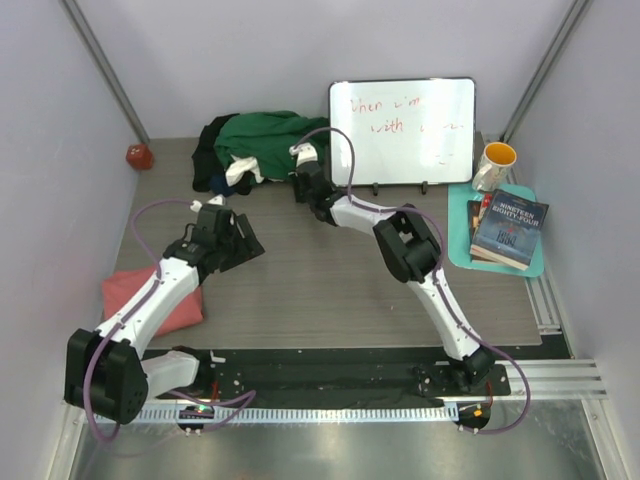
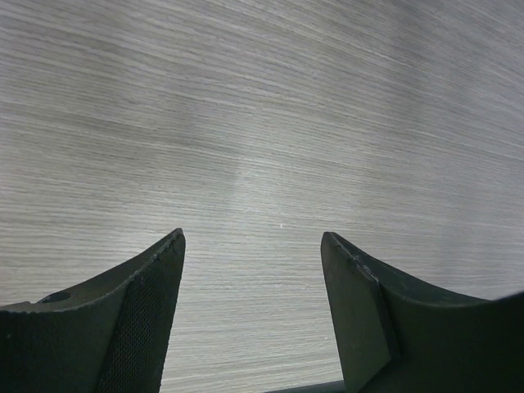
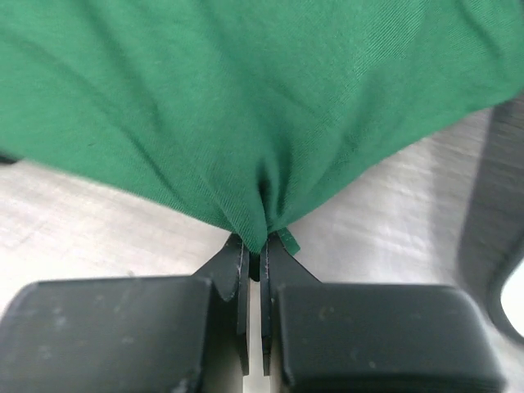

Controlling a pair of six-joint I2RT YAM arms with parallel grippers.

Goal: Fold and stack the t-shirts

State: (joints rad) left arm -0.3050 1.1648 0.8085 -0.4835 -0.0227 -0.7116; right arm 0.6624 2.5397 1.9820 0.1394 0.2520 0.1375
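Right gripper point(image 3: 255, 250) pinched on green tee point(image 3: 246, 98) hem; left gripper point(image 2: 252, 241) wide over tabletop point(image 2: 262, 123).
Near left: pink tee point(image 1: 150, 300) under left arm. Far: green tee atop black tee point(image 1: 205, 150), whiteboard point(image 1: 402, 130) just right, red ball point(image 1: 139, 156) left.

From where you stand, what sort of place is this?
Likely a robot lab booth: left arm and right arm bolted at a walled-in table, a pile of t-shirts to fold, plus props like the whiteboard, mug and books.
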